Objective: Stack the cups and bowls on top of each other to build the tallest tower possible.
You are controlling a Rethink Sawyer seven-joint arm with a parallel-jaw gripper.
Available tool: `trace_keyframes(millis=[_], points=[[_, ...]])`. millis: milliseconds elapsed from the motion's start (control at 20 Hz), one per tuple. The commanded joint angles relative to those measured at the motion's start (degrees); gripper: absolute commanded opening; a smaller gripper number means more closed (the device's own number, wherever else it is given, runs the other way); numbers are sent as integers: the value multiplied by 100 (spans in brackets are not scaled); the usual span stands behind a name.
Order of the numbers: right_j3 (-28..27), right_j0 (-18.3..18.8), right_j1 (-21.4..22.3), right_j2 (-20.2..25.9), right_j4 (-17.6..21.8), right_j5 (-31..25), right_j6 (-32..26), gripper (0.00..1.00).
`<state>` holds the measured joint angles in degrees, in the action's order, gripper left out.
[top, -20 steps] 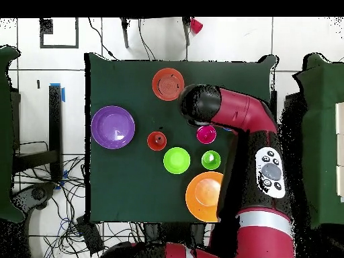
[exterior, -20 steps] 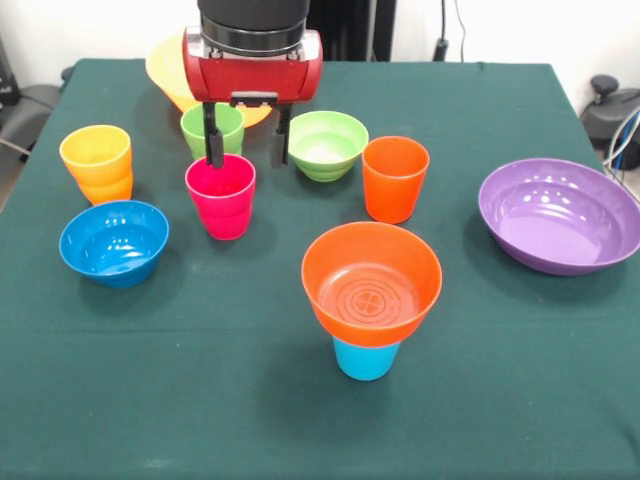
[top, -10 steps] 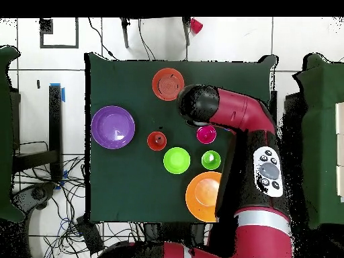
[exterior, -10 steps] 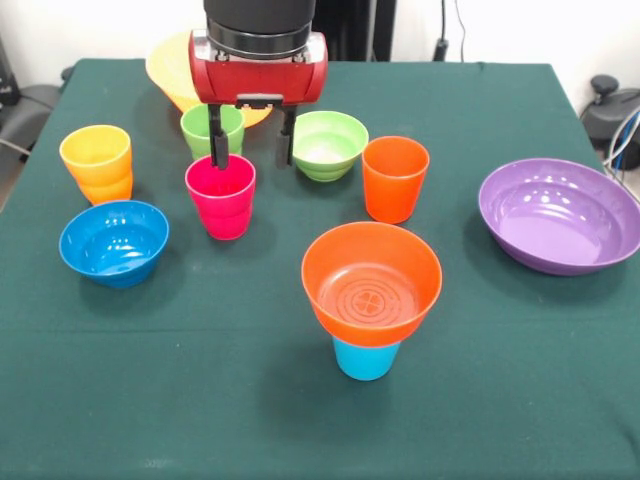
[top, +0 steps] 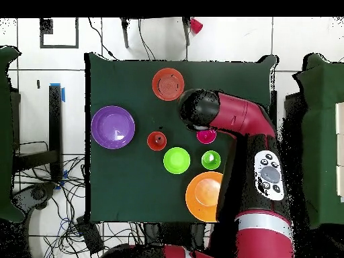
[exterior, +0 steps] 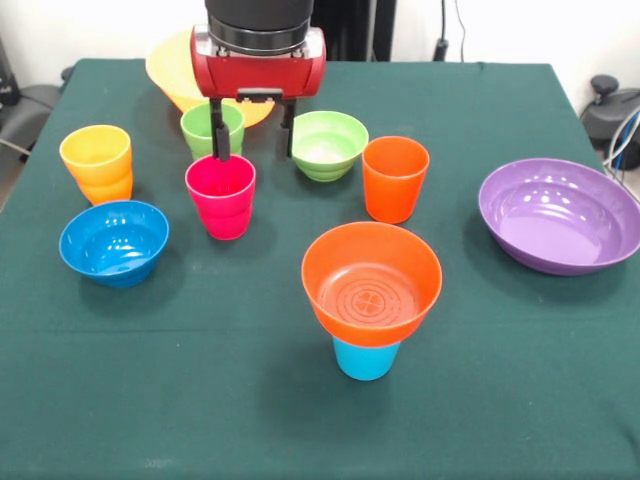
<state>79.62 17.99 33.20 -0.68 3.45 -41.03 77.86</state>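
We see the red and black gripper hanging above the far part of the green tabletop; its two dark fingers stand well apart and hold nothing, the one just above the far rim of the magenta plastic cup, the other beside it over bare cloth; we cannot tell whether the first touches the rim. Just behind the fingers stands the small green plastic cup, and beyond that the large yellow plastic bowl, partly hidden by the gripper's red body; beside the free finger sits the light green plastic bowl, with the orange plastic cup close by it. The yellow-orange plastic cup and the round blue plastic bowl stand together near one edge of the tabletop; the wide shallow purple plastic bowl lies well apart at the opposite side. Nearest the camera stands the only tower: the orange plastic bowl rests upright on the light blue plastic cup. From overhead the red arm covers a small part of the magenta cup and hides the blue bowl and yellow-orange cup entirely.
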Motion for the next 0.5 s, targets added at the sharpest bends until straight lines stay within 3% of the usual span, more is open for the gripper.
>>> trace_keyframes(millis=[50,200,350,500], points=[[500,194,-243,281,222,-79,297,100],[331,240,-390,276,254,-151,255,100],[248,493,-561,503,11,-385,174,100],[150,517,-621,495,108,-393,120,100]])
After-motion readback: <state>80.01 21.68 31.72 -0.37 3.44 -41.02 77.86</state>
